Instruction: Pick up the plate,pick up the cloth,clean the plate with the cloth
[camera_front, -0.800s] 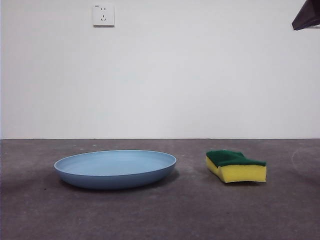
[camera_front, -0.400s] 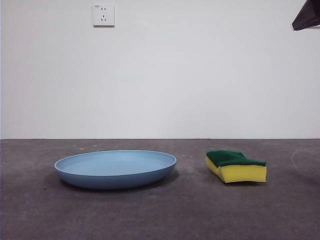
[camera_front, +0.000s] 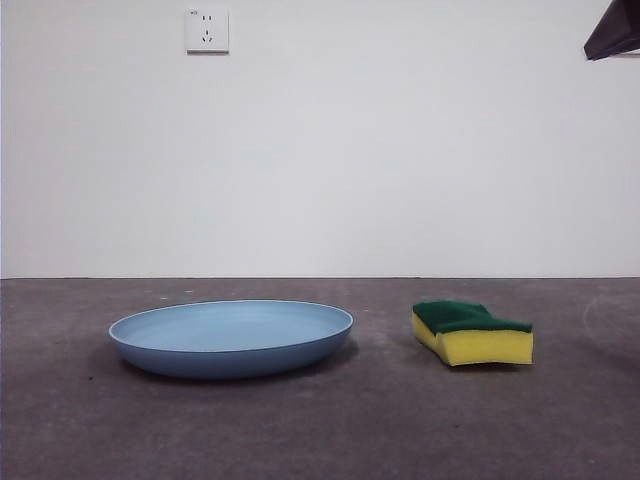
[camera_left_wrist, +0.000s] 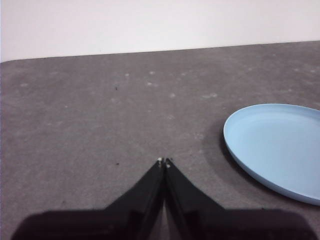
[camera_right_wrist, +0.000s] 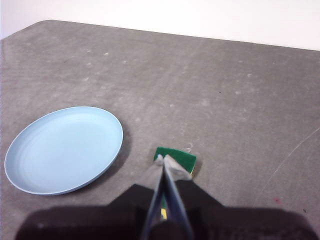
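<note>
Front view: the plate (camera_front: 231, 338) lies flat on the table (camera_front: 320, 430), open side up, left of centre. The sponge (camera_front: 471, 333) lies to its right, well apart from it, green layer up and yellow foam below. Its long axis seems to run slantwise, from the near right back toward the left, though from this low angle that is hard to judge. The table is dark grey, matte and mottled. Behind it stands a plain white wall (camera_front: 400, 150) with a socket (camera_front: 207, 30) high on the left. A black tip (camera_front: 612, 32) of an arm shows at the top right corner; it belongs to the right arm.

Left wrist view: the left gripper (camera_left_wrist: 164, 161) hangs above bare table, its two black jaws pressed together to a point, holding nothing. The plate (camera_left_wrist: 280, 147) lies off to one side, partly cut by the picture's edge, apart from the jaws. The table is speckled with pale spots, and white wall runs beyond its far edge.

Right wrist view: the right gripper (camera_right_wrist: 163, 160) has its jaws closed tip to tip, empty, held above the sponge (camera_right_wrist: 176, 159), whose green top shows just past the tips. The plate (camera_right_wrist: 64, 148) lies whole and round, near the sponge but not touching it. A thin pale scratch (camera_right_wrist: 292, 152) marks the table.
</note>
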